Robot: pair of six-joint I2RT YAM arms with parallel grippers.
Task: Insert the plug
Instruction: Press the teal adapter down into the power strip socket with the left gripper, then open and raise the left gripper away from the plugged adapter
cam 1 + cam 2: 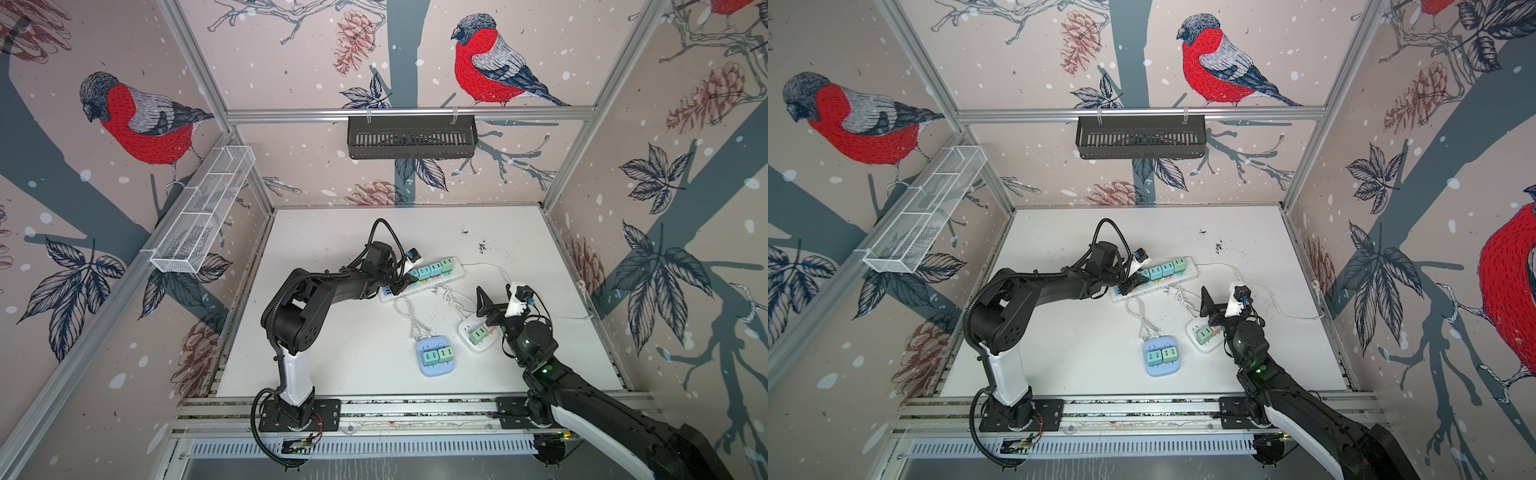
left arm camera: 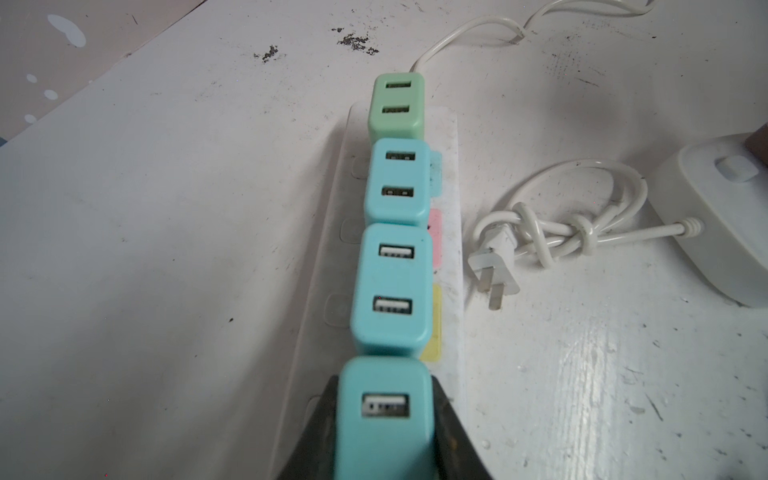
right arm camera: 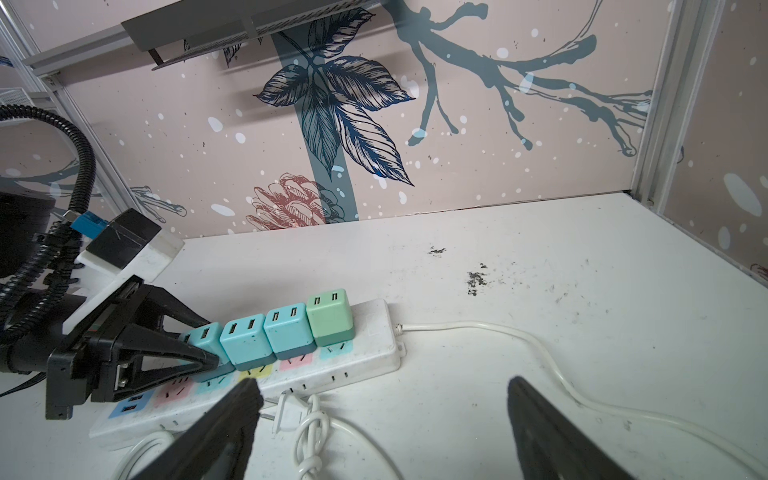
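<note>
While tight within left end effector (image 3: 210, 343), blue plug (image 2: 384, 419) on power strip (image 3: 370, 332); right end effector (image 3: 382, 390) empty, apart.

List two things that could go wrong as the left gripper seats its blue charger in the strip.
The charger, pinched by the left gripper, sits tight against its neighbour; it may catch and tilt. The strip lies unheld, the right gripper open and off it; pushing may slide it.

White table (image 1: 332, 353), scuffed and speckled. Lying on it: one power strip (image 3: 372, 332), one blue socket block (image 1: 434, 371), one white socket block (image 1: 480, 347). Also on it: knotted white cord (image 2: 552, 237).
</note>
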